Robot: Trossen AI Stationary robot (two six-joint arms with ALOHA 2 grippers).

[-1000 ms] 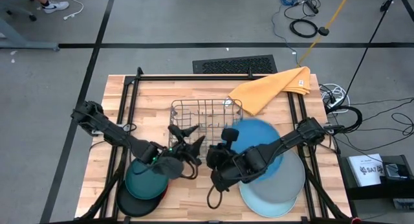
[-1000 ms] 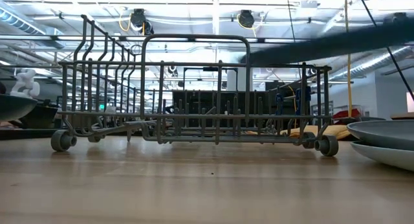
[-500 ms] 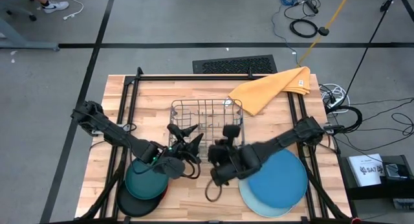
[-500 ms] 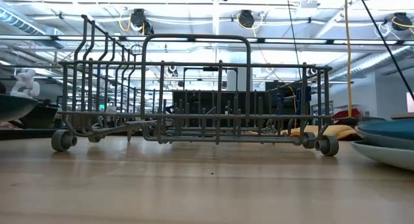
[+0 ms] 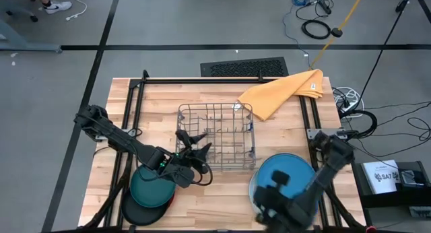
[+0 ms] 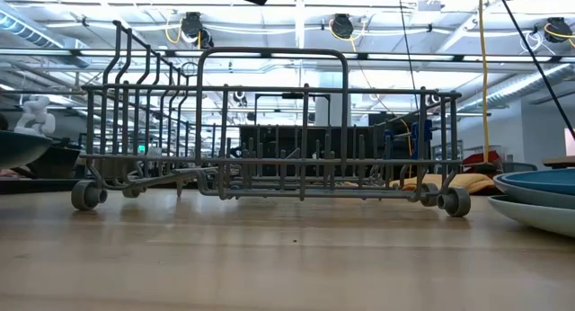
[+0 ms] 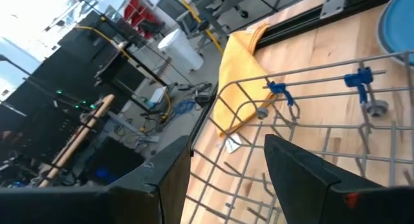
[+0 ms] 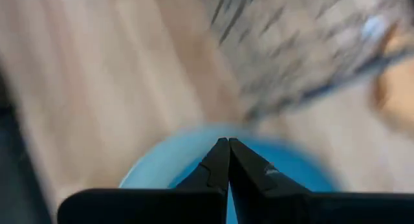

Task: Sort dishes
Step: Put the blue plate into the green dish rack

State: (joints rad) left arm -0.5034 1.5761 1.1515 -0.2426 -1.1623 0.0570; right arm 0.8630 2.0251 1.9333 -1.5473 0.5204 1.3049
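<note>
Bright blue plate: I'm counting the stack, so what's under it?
Under the bright blue plate, a pale plate's rim shows. Anything between them is covered.

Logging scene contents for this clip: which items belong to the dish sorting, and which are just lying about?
Job: bright blue plate atop the right stack; dark teal plate atop the left stack; black plate beneath it; wire dish rack.
Lying about: yellow-orange cloth.
</note>
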